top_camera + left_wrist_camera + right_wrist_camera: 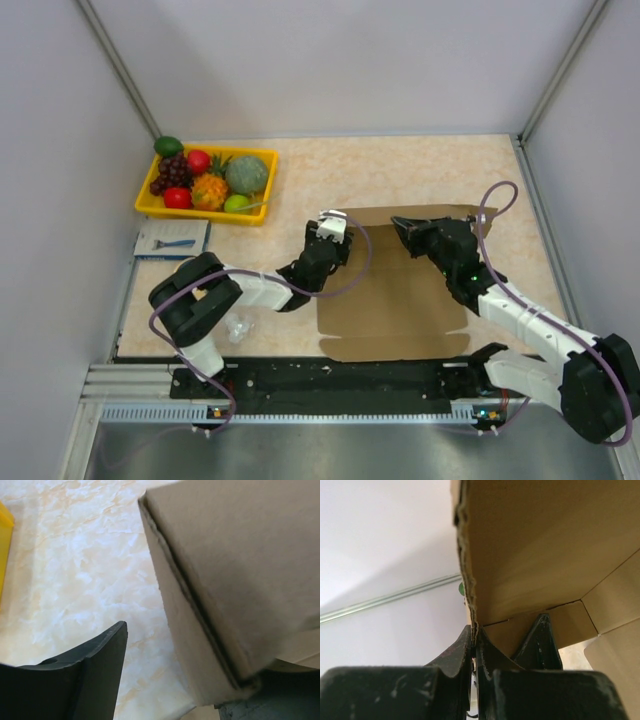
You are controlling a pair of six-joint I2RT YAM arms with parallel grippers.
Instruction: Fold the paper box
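Print on the blue-white packet (172,238), just beside the yellow tray (200,215) at the left of the tabletop (420,170), is too small for us to read. We note plain brown board on the paper box (400,300), which lies centre-right on the tabletop with its far wall raised.

Left arm (265,290) reaches in from the left, wrist at the box's far-left corner. The left fingers (95,680) stand apart, and the corner wall sits in the gap, close to one of them.

Right arm (525,320) bends over the box's right side to the far wall. The right fingers (452,657) are clamped on its edge.
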